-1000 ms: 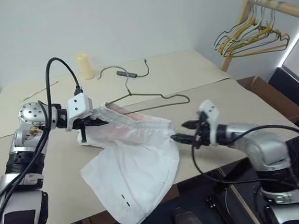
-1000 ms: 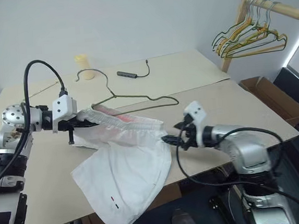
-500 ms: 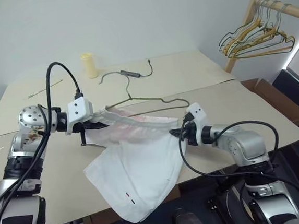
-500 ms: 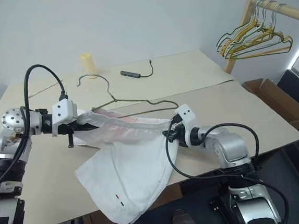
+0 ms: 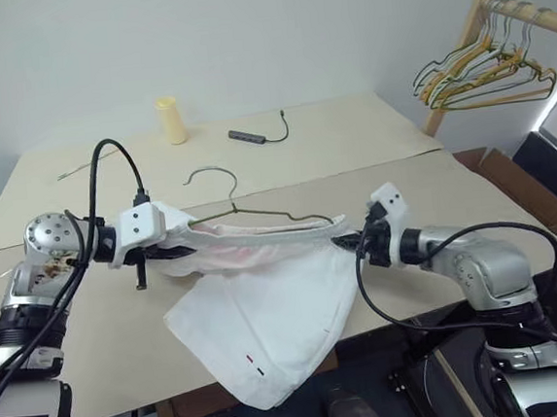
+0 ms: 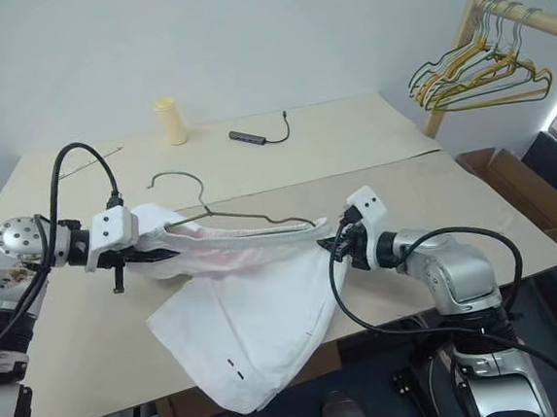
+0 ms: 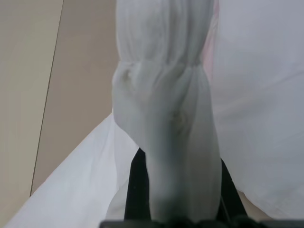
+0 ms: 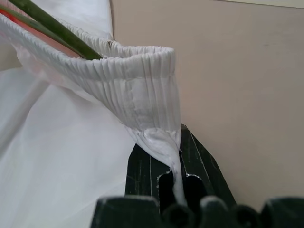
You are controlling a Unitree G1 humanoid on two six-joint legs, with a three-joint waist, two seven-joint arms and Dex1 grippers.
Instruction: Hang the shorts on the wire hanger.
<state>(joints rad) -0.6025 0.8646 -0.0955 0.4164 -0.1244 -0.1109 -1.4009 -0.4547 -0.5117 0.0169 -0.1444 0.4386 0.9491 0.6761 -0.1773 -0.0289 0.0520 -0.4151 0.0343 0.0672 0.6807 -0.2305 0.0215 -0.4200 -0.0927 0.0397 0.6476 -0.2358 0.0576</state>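
2 grippers hold the shorts (image 5: 266, 288) by the waistband above the table (image 5: 94, 332): left gripper (image 5: 186, 244) and right gripper (image 5: 352, 243) clamped on opposite ends. Wire hanger (image 5: 249, 211) runs inside the waistband.

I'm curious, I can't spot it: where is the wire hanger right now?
The wire hanger is mid-scene, at the top of the shorts, its bar tucked into their stretched waistband.

1. The shorts (image 5: 267, 297) are showing thin matt white cloth, the waistband finely ribbed.
2. The wire hanger (image 5: 259, 210) is looking like bare metal.
3. The tabletop (image 5: 93, 322) is appearing smooth, matt beige.
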